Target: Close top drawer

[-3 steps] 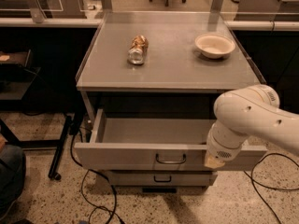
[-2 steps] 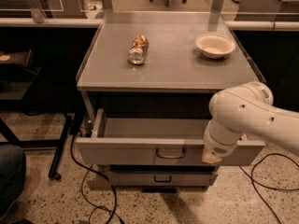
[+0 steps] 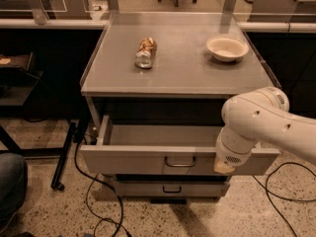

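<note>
your white arm's pincer (image 3: 223, 167) sits against the right part of the wide, shallow grey metal top drawer (image 3: 128, 159), which stands pulled well out under the flat grey metal counter (image 3: 187, 75). the rounded wrist seems to hide it, so i cannot tell how far it is open or whether it holds anything. push straight and level on the smooth front panel, near the small dark wire handle (image 3: 180, 162), so the drawer does not skew.

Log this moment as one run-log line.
top drawer: open | hand: at drawer front, right of handle | cabinet top: can, bowl | status: not yet closed
</note>
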